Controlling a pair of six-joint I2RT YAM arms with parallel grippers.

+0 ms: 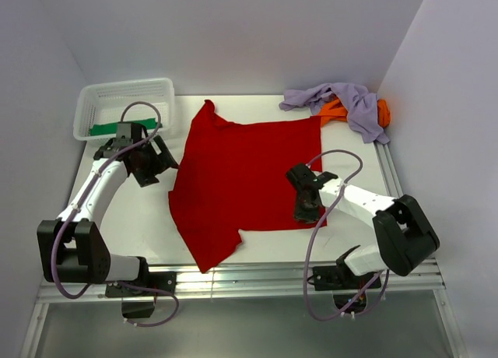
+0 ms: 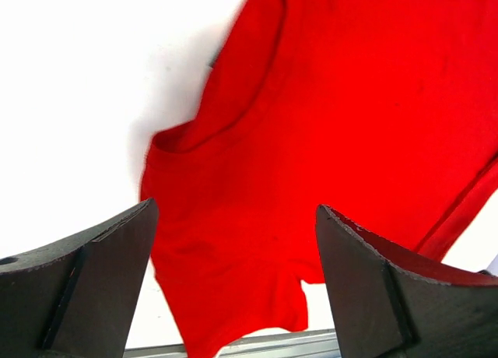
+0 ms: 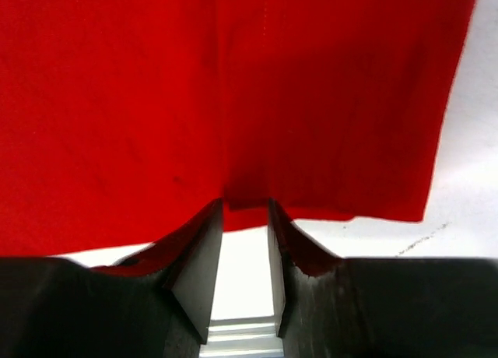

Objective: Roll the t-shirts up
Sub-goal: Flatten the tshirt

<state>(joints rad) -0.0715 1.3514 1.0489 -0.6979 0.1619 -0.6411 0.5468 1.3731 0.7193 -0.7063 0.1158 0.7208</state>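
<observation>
The red shirt (image 1: 241, 179) lies spread flat in the middle of the white tabletop (image 1: 140, 210). One sleeve points to the far left and the other to the near edge. Its straight hem runs down the right side.

The left fingers (image 1: 158, 157) are just beside the shirt's left edge, near the basket (image 1: 85, 109). In the left wrist view these fingers (image 2: 93, 280) stand wide apart with nothing between them. They are up off the cloth, and the red shirt (image 2: 350, 101) and a sleeve show beyond them.

The right fingers (image 1: 305, 208) are over the shirt's near right corner. Seen from that wrist, the fingers (image 3: 191, 268) are drawn close together, with a narrow gap left between them. The edge of the red shirt (image 3: 117, 101) sits right at their tips. A crease runs up the cloth from that spot. I cannot tell whether the cloth is actually pinched or only lies between the tips, since bare tabletop shows through the gap.

The green shirt (image 1: 123, 128) lies in the white mesh basket at the far left corner. At the far right corner the lavender shirt (image 1: 342, 97) is heaped loosely on top of the orange shirt (image 1: 334, 110). Both are close to the red one.
</observation>
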